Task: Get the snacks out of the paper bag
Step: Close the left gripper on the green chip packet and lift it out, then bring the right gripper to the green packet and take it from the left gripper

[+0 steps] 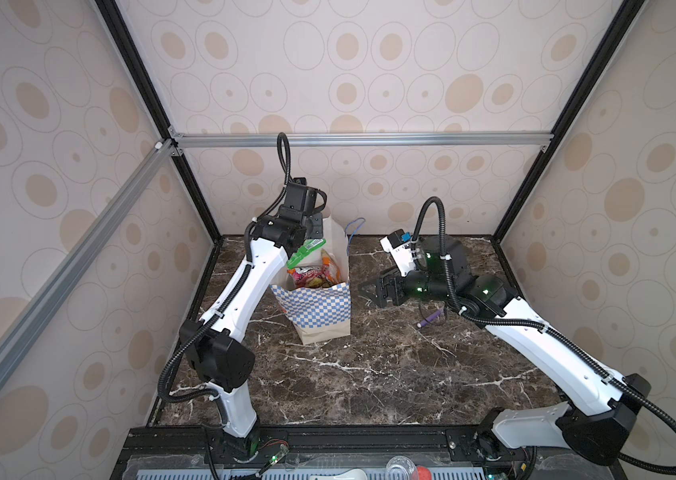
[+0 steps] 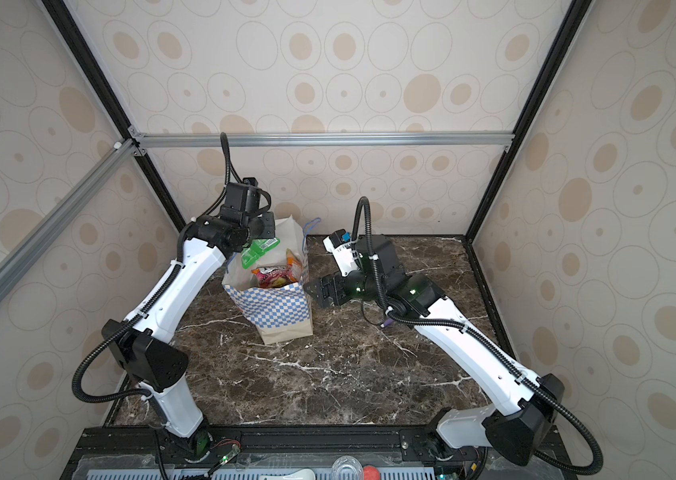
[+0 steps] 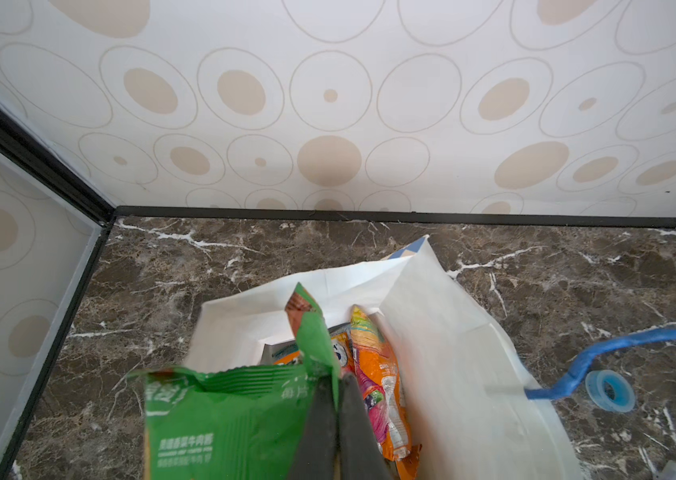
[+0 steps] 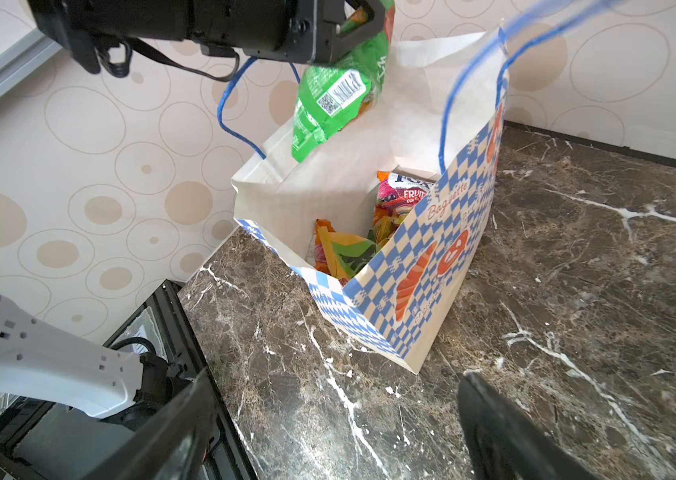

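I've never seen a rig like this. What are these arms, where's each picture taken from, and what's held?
These are two robot arms at a marble table. Two pictures look down from overhead; two come from cameras on the arms' wrists. The left gripper is shut on a green snack packet, over a checkered paper bag with more packets inside. The right gripper is open and empty beside the bag. A purple pen and a blue tape roll lie on the table.

walls (image 1: pixel 369 62): cream paper, tan ovals in thin rings, on left, far and right | frame: black corner posts (image 1: pixel 136 70), silver crossbar (image 1: pixel 369 139) along far wall | tabletop (image 1: pixel 369 374): dark brown marble, white veins | light: soft, even
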Controlling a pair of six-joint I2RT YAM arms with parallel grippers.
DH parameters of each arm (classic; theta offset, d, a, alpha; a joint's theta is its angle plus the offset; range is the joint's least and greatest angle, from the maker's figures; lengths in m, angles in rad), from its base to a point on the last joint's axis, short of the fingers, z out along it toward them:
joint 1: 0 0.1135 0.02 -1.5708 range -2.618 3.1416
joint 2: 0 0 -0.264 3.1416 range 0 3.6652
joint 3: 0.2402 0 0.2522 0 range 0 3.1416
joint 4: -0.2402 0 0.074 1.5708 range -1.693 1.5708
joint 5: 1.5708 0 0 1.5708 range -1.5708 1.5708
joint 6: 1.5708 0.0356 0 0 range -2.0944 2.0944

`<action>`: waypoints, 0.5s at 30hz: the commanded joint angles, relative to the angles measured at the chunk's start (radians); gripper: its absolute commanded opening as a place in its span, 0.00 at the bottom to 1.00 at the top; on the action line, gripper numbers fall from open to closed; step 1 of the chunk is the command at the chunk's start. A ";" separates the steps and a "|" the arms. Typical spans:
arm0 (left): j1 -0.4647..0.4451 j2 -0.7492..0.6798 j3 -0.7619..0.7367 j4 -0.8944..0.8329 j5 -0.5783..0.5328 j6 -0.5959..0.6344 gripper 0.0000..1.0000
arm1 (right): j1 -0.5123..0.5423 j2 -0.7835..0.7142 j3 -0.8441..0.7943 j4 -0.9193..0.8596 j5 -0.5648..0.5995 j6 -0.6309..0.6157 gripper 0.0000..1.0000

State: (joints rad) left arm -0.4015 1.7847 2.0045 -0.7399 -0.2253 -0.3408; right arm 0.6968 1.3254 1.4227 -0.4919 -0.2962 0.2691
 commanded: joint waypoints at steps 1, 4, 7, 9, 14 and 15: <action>-0.005 -0.059 0.053 0.037 0.032 0.034 0.00 | 0.009 -0.003 0.003 0.014 -0.010 0.002 0.95; -0.005 -0.087 0.053 0.084 0.067 0.035 0.00 | 0.009 0.000 0.002 0.019 -0.009 0.001 0.95; -0.005 -0.092 0.090 0.095 0.085 0.033 0.00 | 0.010 0.004 0.008 0.022 -0.012 -0.001 0.95; -0.005 -0.091 0.108 0.098 0.106 0.027 0.00 | 0.009 0.009 0.016 0.025 -0.014 -0.001 0.95; -0.003 -0.093 0.099 0.105 0.155 0.002 0.00 | 0.009 0.038 0.089 0.103 0.016 0.046 0.95; -0.004 -0.091 0.096 0.106 0.161 -0.007 0.00 | 0.009 0.056 0.114 0.125 0.038 0.082 0.94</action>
State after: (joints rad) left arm -0.4011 1.7432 2.0506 -0.6891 -0.0937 -0.3435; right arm 0.6968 1.3533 1.4654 -0.4618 -0.2901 0.2897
